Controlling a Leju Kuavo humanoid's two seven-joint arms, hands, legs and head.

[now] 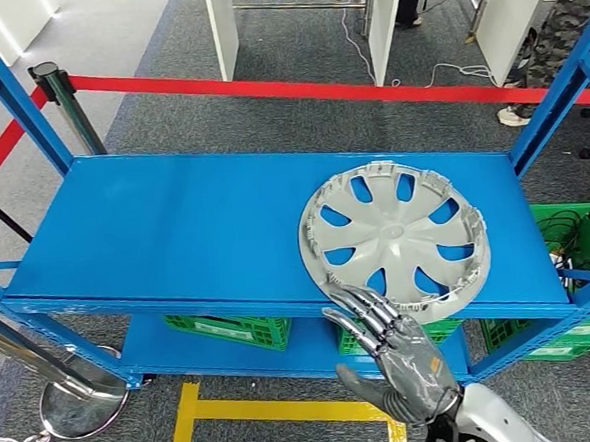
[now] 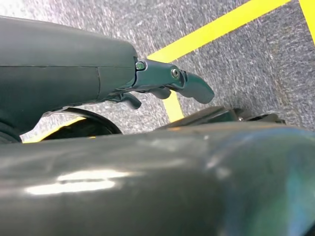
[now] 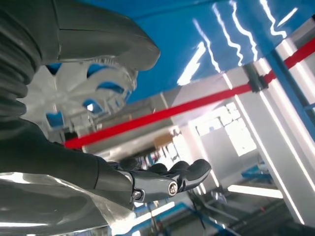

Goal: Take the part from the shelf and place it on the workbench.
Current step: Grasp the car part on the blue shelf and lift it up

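A round grey plastic hubcap (image 1: 393, 234) with cut-out spokes is lying flat on the right part of the blue metal shelf (image 1: 164, 229), its near rim overhanging the shelf's front edge. The right robot hand (image 1: 390, 350) is hovering just near of that rim, fingers spread and holding nothing. The left robot hand (image 2: 163, 83) is hanging over grey carpet (image 2: 241, 64) crossed by yellow floor tape (image 2: 215, 29), fingers loosely extended and grasping nothing. Green plastic crates (image 1: 231, 330) are sitting under the shelf.

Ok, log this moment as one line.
stage: reaching | hubcap: on blue shelf, untouched | right hand: open, just short of hubcap | left hand: empty, over floor
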